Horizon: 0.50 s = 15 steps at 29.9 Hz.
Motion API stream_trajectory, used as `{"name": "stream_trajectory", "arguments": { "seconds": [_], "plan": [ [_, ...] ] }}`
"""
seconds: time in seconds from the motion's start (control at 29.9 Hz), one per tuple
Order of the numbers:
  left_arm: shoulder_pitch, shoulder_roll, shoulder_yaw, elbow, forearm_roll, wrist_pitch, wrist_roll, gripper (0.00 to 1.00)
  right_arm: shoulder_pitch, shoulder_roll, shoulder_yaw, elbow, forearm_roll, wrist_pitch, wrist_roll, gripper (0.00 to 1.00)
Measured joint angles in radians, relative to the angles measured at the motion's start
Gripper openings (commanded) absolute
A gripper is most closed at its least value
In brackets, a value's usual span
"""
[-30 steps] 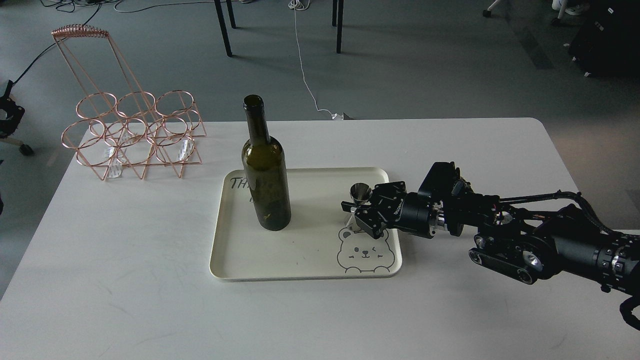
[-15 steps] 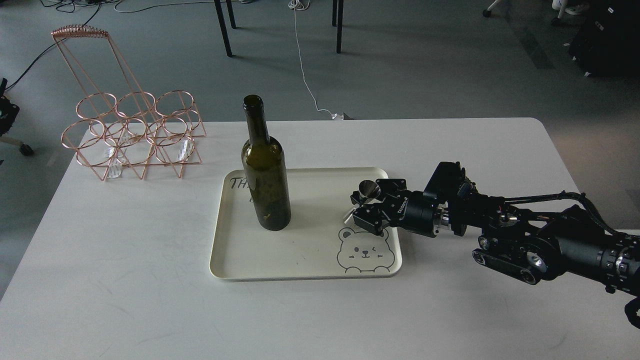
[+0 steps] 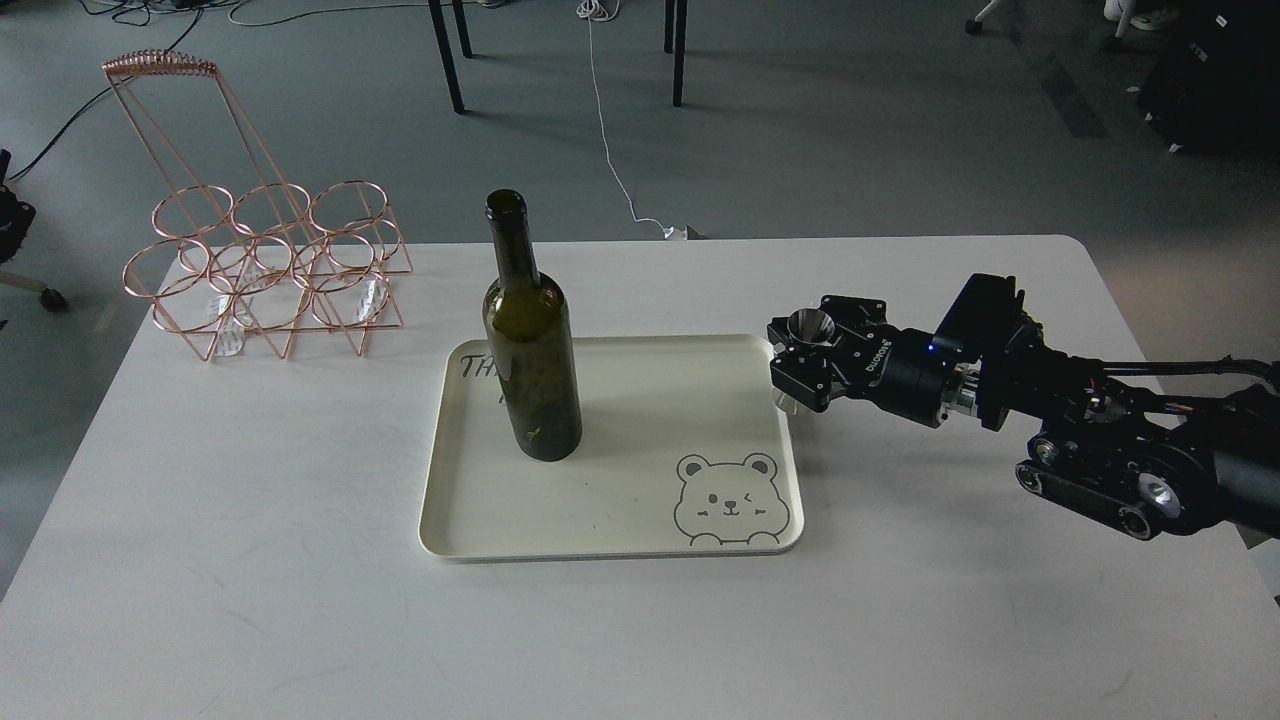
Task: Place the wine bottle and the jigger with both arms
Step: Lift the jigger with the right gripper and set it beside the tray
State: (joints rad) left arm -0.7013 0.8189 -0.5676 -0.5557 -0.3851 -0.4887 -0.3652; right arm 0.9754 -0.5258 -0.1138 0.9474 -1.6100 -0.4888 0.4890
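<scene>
Holding the jigger (image 3: 808,330) clear of the surface, our right gripper (image 3: 800,372) is clamped on the small silver cup, fingers closed against its sides with the open mouth facing up. We are noting the jigger at about three o'clock from the tray (image 3: 610,505), hanging over or just past the tray's right rim; whether it is beyond the rim we cannot tell. It is touching neither tray nor table (image 3: 250,560).

We are finding the wine bottle (image 3: 530,350) standing upright on the tray, toward nine o'clock from the tray's centre, unheld and well apart from the gripper. Our left arm is not showing in the head view, so its claw state is not being reported.

At ten o'clock from the tray, a copper wire rack (image 3: 265,270) is sitting on the table's far left corner.

We are judging the task as partly advanced: the jigger is in hand but not yet set down, and the bottle is not yet gripped. Where either item is meant to go is not evident. Remaining, in our assessment: depositing the jigger, then the left arm taking and placing the bottle.
</scene>
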Motion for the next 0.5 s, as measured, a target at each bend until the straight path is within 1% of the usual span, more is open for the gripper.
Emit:
{"name": "stream_trajectory", "arguments": {
  "seconds": [0.17,0.27,0.37,0.5],
  "plan": [
    [0.000,0.003,0.000,0.000,0.000,0.000,0.000,0.99,-0.012,-0.142,0.085,0.045,0.010,0.000,0.000,0.09],
    [0.000,0.004,0.000,-0.001,0.000,0.000,0.000,0.99,-0.037,-0.208,0.104,0.050,0.040,0.000,0.000,0.09],
    [0.000,0.003,0.000,-0.005,0.000,0.000,0.000,0.99,-0.088,-0.232,0.106,0.042,0.113,0.000,0.000,0.09],
    [0.000,0.001,0.000,-0.009,0.000,0.000,0.000,0.99,-0.156,-0.232,0.105,0.000,0.176,0.000,0.000,0.09]
  ]
}}
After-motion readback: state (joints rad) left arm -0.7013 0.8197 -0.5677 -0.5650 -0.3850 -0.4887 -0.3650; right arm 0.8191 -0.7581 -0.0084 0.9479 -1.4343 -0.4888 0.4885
